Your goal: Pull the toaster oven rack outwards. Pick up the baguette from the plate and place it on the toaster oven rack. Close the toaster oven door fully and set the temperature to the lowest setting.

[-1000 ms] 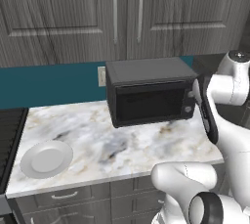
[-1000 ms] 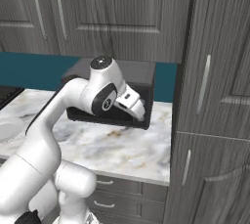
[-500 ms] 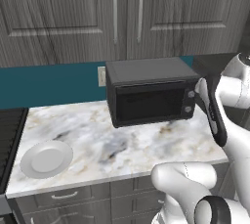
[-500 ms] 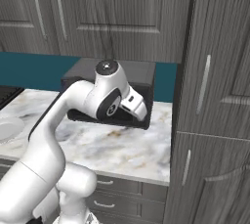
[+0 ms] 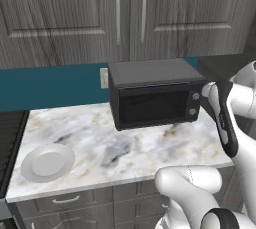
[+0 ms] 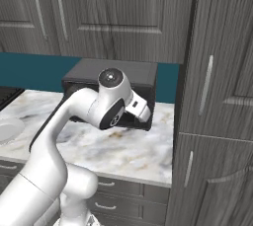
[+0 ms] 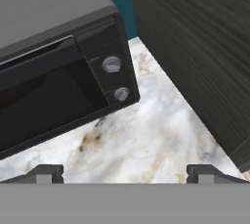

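Since the earlier frames the white arm's forearm has swung lower and further right beside the boxy dark grey toaster oven (image 5: 152, 93), while everything on the counter has stayed put. From the hand view the gripper (image 7: 125, 171) hovers above bare marble with its two dark fingertips (image 7: 46, 172) spread wide and nothing between them.

That oven sits at the back of the white-and-grey marble counter (image 5: 115, 148), its dark glass-windowed door (image 5: 150, 107) shut, two small round grey knobs (image 7: 112, 64) down its right front. A plain round white plate (image 5: 48, 162) lies near the counter's front left corner, well apart from the oven. A tall dark wood-grain cabinet side (image 7: 195, 47) rises just right of the oven, close to the hand.

Behind the dark window the wire rack cannot be made out. In the right base view the arm's own wrist and gripper cover most of the oven front.
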Controlling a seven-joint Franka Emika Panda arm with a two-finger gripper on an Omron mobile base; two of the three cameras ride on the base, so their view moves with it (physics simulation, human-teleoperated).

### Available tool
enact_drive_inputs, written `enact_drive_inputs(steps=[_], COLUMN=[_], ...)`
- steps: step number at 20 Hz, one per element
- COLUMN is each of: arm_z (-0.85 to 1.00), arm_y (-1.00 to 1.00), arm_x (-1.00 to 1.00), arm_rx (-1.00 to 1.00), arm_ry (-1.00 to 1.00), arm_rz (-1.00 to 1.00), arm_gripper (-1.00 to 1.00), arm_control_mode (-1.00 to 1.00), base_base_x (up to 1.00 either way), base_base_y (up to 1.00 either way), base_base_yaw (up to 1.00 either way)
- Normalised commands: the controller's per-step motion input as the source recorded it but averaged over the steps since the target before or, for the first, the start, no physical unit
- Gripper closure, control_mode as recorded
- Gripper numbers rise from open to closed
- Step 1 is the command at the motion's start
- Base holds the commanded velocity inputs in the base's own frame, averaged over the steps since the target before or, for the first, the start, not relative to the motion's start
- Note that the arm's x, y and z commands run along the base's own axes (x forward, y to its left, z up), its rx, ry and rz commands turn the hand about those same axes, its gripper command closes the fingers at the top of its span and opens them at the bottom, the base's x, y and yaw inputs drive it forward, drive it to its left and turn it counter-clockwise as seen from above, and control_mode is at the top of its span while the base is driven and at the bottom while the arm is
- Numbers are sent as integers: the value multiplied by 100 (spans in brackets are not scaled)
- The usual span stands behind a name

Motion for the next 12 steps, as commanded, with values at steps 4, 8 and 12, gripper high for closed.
enact_drive_inputs(steps=[4,8,12], arm_z=[0,0,0], arm_y=[-5,-9,-3], arm_x=[0,0,0], arm_rx=[0,0,0], arm_ry=[-6,-3,0], arm_rz=[2,1,2], arm_gripper=[-100,-100,-100], arm_control_mode=[-100,-100,-100], base_base_x=[0,0,0], base_base_y=[0,0,0], base_base_yaw=[0,0,0])
